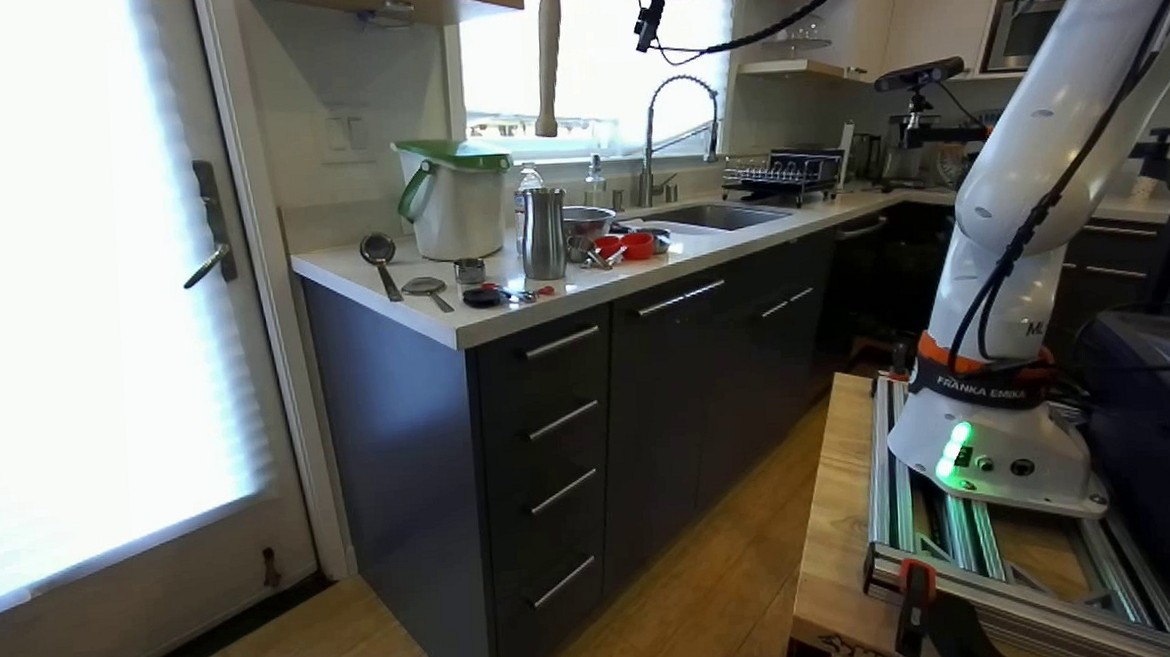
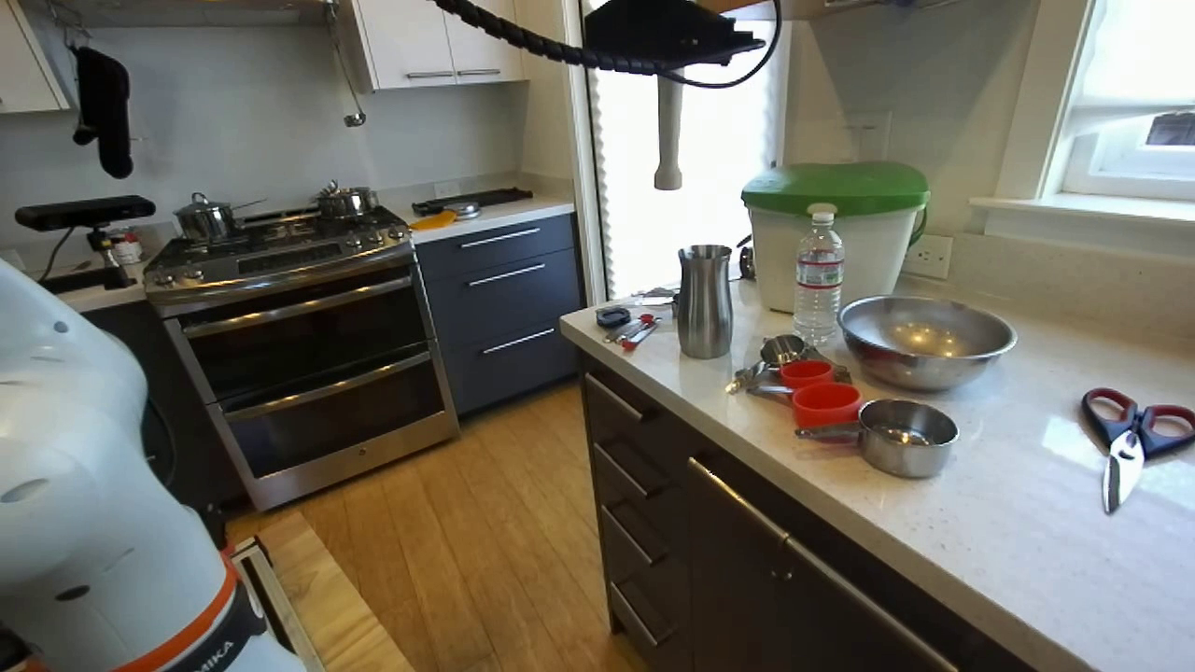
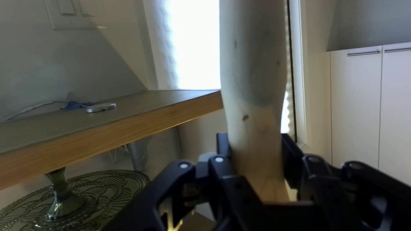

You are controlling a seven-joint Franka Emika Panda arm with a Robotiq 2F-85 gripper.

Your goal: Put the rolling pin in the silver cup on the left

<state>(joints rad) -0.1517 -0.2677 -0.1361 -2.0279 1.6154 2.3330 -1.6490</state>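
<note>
The silver cup (image 1: 544,232) stands upright on the counter near its corner; it also shows in an exterior view (image 2: 706,303). The rolling pin (image 1: 549,60) is a pale wooden rod hanging nearly upright, with its lower end higher than the cup's rim. In an exterior view the pin (image 2: 668,131) hangs up and to the left of the cup, apart from it. In the wrist view my gripper (image 3: 255,144) is shut on the pin (image 3: 253,70), one finger on each side. The pin's upper part is hidden or out of frame in both exterior views.
A wooden shelf (image 3: 128,120) is close beside the pin. Around the cup are a green-lidded bin (image 2: 840,243), a water bottle (image 2: 819,289), a steel bowl (image 2: 924,350), red measuring cups (image 2: 825,407) and a steel measuring cup (image 2: 906,443). Scissors (image 2: 1130,439) lie farther along.
</note>
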